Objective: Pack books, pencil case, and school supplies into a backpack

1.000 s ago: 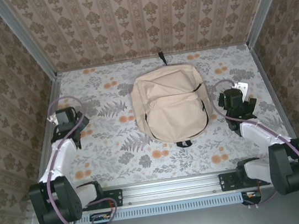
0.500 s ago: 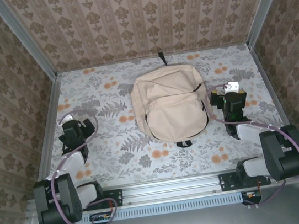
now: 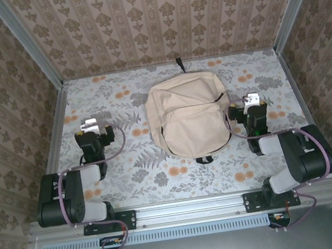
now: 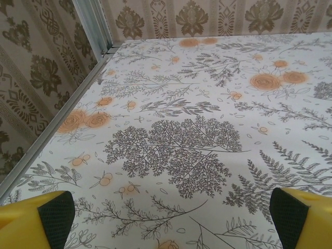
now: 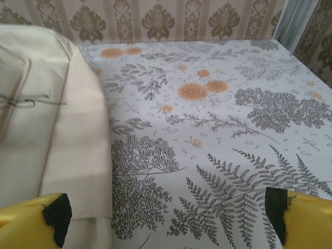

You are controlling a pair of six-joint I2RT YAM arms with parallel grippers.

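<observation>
The beige backpack (image 3: 189, 116) lies flat in the middle of the table, its black top loop (image 3: 179, 64) pointing at the far wall. Its side fills the left of the right wrist view (image 5: 46, 129). My left gripper (image 3: 91, 125) sits well left of the backpack, open over bare tablecloth (image 4: 174, 218). My right gripper (image 3: 253, 101) is just right of the backpack's edge, open with nothing between its yellow fingers (image 5: 166, 212). The books, pencil case and school supplies are out of view.
Patterned walls with metal corner posts (image 3: 25, 45) (image 3: 297, 1) close in the floral table (image 3: 118, 94) on three sides. A metal rail (image 3: 190, 211) carrying both arm bases runs along the near edge.
Both arms have moved slightly inward. The left gripper swung in from the left wall toward the middle. The right gripper shifted slightly left, closer to the backpack. Both stayed open.
</observation>
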